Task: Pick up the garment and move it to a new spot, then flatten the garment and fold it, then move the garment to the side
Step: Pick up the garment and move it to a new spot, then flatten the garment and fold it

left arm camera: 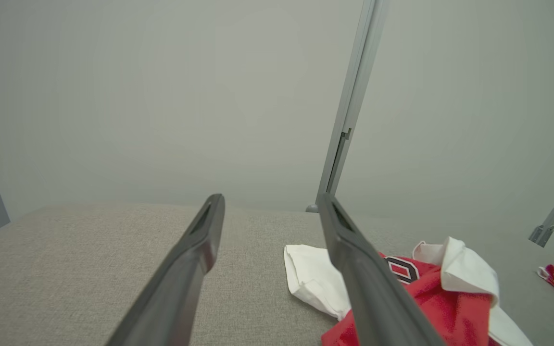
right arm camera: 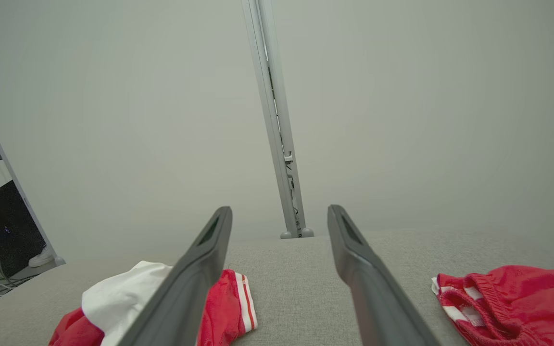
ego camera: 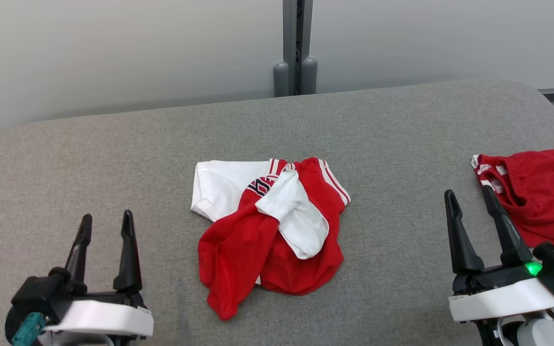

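A crumpled red-and-white garment [ego camera: 238, 245] lies in a heap at the middle of the grey fabric tabletop [ego camera: 113, 158], a white sleeve folded over its red body. The left end effector [ego camera: 107, 217] hovers released at the near left, well apart from the garment, its fingers spread and empty. The right end effector [ego camera: 467, 192] is likewise released at the near right, just beside a second red garment [ego camera: 541, 197] by the tabletop's right edge.
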Motion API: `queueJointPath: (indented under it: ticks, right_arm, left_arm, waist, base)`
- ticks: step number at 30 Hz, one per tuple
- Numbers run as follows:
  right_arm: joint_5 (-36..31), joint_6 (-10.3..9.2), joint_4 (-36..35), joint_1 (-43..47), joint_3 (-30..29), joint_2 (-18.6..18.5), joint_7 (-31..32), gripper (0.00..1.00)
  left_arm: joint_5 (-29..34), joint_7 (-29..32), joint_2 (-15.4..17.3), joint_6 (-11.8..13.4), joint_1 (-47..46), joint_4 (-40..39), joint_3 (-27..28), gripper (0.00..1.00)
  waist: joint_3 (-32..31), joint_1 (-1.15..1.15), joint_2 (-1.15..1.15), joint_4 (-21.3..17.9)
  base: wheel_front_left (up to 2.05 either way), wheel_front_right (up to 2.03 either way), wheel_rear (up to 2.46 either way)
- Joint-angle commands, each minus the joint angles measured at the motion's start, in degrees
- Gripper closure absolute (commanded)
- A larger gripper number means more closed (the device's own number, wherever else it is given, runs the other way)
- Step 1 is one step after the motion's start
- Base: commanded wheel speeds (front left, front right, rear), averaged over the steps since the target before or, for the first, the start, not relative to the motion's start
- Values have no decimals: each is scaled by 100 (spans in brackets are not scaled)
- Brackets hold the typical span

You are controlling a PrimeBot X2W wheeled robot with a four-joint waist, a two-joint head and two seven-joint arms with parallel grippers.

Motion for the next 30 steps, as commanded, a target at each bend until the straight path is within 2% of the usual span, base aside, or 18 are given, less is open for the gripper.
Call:
queueJointPath:
  ticks: [1, 7, 17, 30]
  right_arm:
    - [-10, 1, 10, 66, -16, 5, 1, 0]
    - [-54, 1, 36, 43, 30, -17, 1, 0]
    - [-45, 1, 59, 70, 98, -62, 1, 0]
    - [-60, 1, 75, 64, 161, -93, 0, 0]
  left_arm:
    - [115, -24, -111, -86, 139, -49, 92, 0]
    - [449, -25, -493, -425, 225, 27, 360, 0]
    - [793, -26, -871, -833, 248, 229, 686, 0]
    - [1014, -26, -1084, -1097, 223, 429, 876, 0]
  waist:
    - [8, 0, 0, 10]
    - [-23, 0, 0, 59]
    - [-96, 0, 0, 88]
    - [-172, 0, 0, 214]
  base:
    - [0, 0, 0]
    - [0, 0, 0]
    - [0, 0, 0]
    - [0, 0, 0]
